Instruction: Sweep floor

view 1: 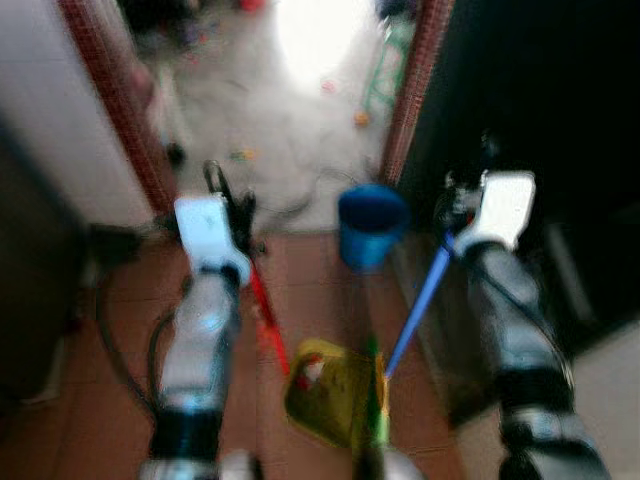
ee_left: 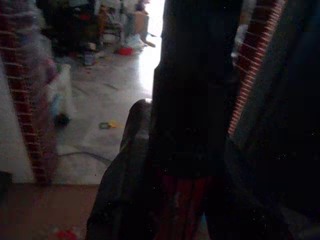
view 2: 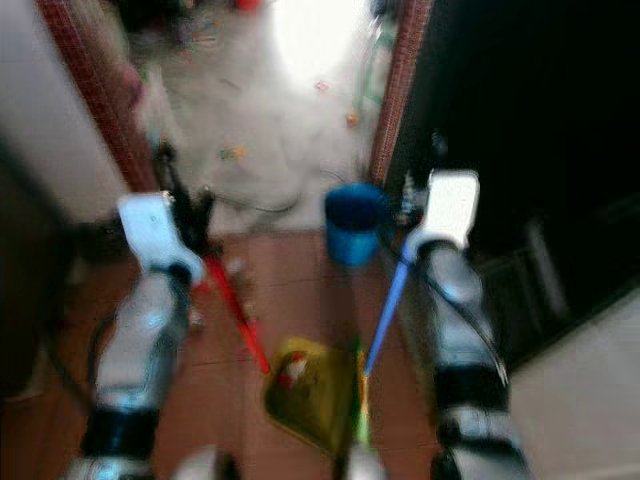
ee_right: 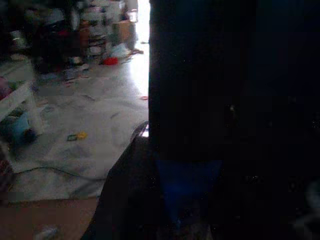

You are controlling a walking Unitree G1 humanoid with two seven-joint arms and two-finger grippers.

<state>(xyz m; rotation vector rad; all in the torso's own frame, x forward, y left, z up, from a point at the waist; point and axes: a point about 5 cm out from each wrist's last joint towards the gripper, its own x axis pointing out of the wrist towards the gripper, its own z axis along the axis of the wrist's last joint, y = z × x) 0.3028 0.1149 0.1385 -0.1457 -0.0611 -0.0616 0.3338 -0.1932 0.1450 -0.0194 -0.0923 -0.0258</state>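
The head views are blurred. My left gripper (view 1: 228,200) is shut on a red handle (view 1: 268,320) that slants down to a yellow dustpan (view 1: 330,395) on the brown tile floor between my arms. My right gripper (view 1: 458,205) is shut on a blue broom handle (view 1: 415,305), which runs down to a green head (view 1: 374,400) beside the dustpan. In the left wrist view the red handle (ee_left: 180,200) lies between dark fingers. The blue handle (ee_right: 187,187) appears the same way in the right wrist view.
A blue bucket (view 1: 370,222) stands at the doorway ahead, between brick-red door posts (view 1: 415,90). Beyond lies a pale floor (view 1: 270,110) strewn with small bits of litter and a cable. A dark cabinet (view 1: 560,150) stands at the right and a white wall (view 1: 50,110) at the left.
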